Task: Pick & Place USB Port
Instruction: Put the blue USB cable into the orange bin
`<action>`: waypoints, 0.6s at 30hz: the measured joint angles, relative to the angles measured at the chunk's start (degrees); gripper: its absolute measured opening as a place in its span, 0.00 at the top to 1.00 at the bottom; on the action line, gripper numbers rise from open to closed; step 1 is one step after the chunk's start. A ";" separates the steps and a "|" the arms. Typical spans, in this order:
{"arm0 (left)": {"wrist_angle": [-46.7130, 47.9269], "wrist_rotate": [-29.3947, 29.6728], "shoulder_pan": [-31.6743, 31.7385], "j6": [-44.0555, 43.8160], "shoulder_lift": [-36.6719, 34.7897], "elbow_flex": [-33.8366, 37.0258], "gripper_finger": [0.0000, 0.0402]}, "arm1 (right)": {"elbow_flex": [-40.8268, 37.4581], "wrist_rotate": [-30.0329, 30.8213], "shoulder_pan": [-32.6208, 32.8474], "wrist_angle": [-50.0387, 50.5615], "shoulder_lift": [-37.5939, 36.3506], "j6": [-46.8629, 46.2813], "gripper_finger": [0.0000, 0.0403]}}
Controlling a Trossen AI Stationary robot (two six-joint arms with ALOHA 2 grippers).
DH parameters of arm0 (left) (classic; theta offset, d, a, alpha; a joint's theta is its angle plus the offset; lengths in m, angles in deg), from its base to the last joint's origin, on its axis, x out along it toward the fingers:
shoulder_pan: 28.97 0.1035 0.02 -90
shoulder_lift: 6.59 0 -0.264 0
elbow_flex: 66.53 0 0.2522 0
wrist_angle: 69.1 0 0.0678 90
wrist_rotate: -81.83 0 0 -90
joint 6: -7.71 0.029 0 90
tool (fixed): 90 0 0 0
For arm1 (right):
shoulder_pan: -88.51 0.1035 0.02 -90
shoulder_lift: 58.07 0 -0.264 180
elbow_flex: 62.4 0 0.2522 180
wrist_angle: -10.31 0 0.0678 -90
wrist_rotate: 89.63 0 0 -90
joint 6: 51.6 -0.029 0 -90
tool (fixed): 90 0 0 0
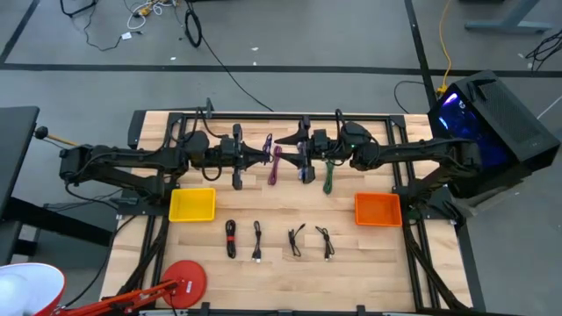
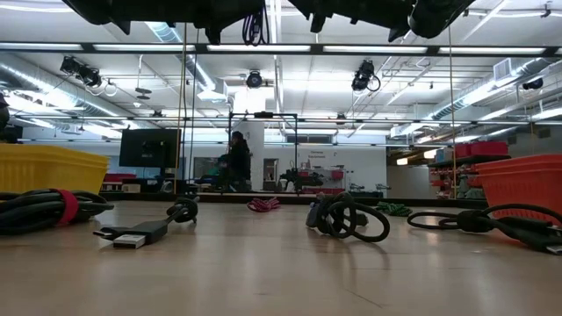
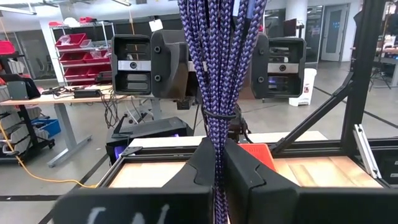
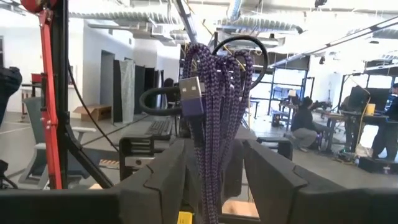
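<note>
A bundled purple braided USB cable hangs in the air over the middle of the table, its silver plug near the top of the bundle. My left gripper reaches in level from the table's left and is shut on it. My right gripper comes level from the right and is open. Its two fingers stand on either side of the bundle with a gap on each side. In the low view the cable shows high above the table. My left gripper pinches the coiled bundle between its two fingers, just below the black tie around its middle; the pinched part holds several strands. The fingers come level from the table's left and lie across the bundle. It stands upright, lifted clear of the table.
A yellow bin stands left of centre and an orange bin to the right. Several dark cables lie in a row near the front edge. A green cable shows under the right arm, and a red disc sits at the near left.
</note>
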State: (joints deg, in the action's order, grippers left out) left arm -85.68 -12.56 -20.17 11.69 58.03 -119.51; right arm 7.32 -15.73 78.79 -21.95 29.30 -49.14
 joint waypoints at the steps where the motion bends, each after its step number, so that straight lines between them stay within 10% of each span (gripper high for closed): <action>1: -0.26 -0.02 -0.13 0.10 0.14 0.00 0.97 | 0.00 0.03 0.13 -0.59 0.36 -0.01 0.59; 13: -4.14 0.02 -1.30 0.38 3.84 -0.11 0.97 | 8.34 -1.77 1.87 2.15 8.71 0.18 0.59; 18: -4.21 0.09 -1.26 0.75 3.46 -0.09 0.96 | 9.73 -1.08 1.50 5.96 8.88 1.19 0.75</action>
State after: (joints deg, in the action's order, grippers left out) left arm -89.89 -12.46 -21.42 12.44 61.49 -119.60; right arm 17.05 -16.81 80.29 -15.99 38.17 -47.95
